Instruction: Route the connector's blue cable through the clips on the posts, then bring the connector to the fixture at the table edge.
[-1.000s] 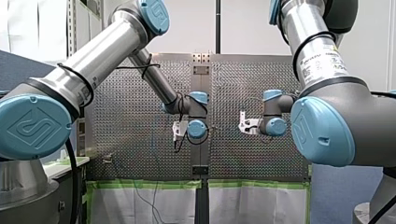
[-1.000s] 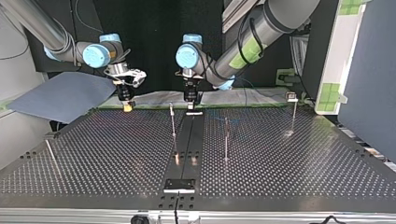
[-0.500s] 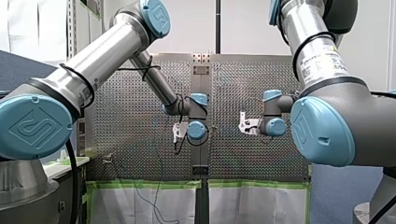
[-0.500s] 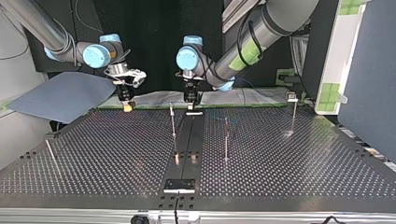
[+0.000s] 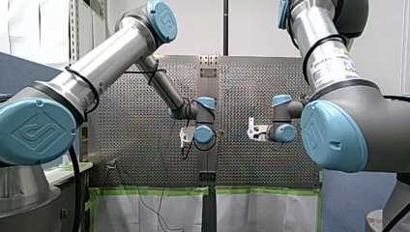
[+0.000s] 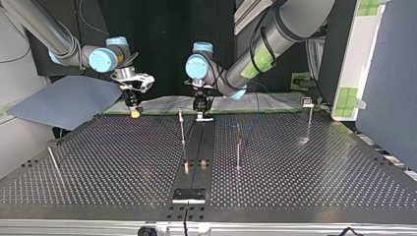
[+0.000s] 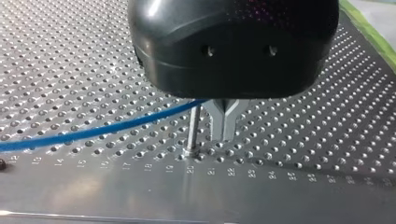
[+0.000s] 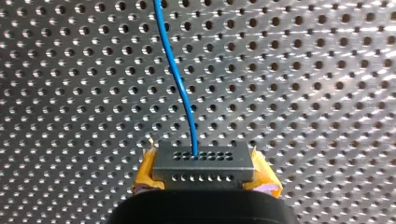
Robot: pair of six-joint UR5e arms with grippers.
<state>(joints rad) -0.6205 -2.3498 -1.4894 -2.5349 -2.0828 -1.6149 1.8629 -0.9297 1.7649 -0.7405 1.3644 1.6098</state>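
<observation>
The left gripper's (image 7: 224,134) metal fingers are held together just beside a post (image 7: 192,130), the blue cable (image 7: 93,132) passing in front of it. The connector (image 8: 203,163) is clamped between the right gripper's (image 8: 204,183) yellow pads (image 8: 264,185), with the cable led straight ahead.

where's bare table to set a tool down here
Bare table between the leaning post and the post by my left gripper, and around the post at the top view's right. Crowded along the far edge: my right gripper, blue cable.
</observation>
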